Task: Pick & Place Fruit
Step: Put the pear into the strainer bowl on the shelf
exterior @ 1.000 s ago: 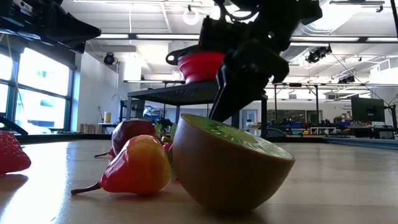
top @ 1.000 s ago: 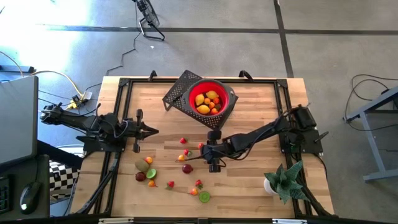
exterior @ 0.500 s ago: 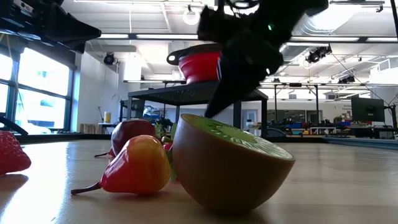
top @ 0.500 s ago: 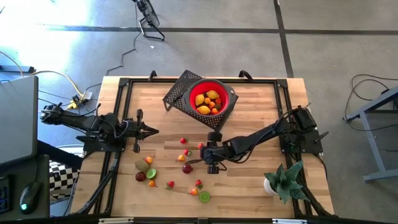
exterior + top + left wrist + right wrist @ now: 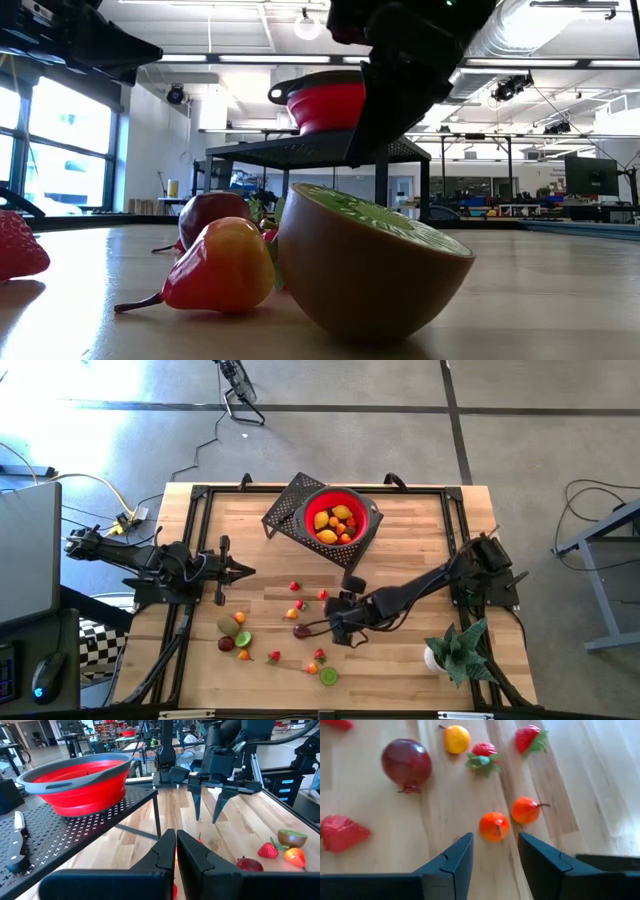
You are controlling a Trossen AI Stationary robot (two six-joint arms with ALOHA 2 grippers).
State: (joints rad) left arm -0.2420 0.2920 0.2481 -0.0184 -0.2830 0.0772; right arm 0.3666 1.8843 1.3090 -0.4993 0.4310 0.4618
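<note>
Since the earlier frame the right gripper [image 5: 322,627] has risen slightly over the scattered fruit [image 5: 301,631], fingers spread, empty. Left gripper [image 5: 250,571] pressed together. Fruit: small, glossy, on the table [image 5: 400,530].

Bare table [image 5: 420,535] lies at 3 o'clock of the bowl [image 5: 341,517]; scattered fruit [image 5: 300,631] crowds the 7 o'clock area.

No legible text, label, brand, number or sign appears in any view. The room behind the desk, seen in the low and left wrist views, holds shelving and equipment, but any markings on them are too small and indistinct to read.
</note>
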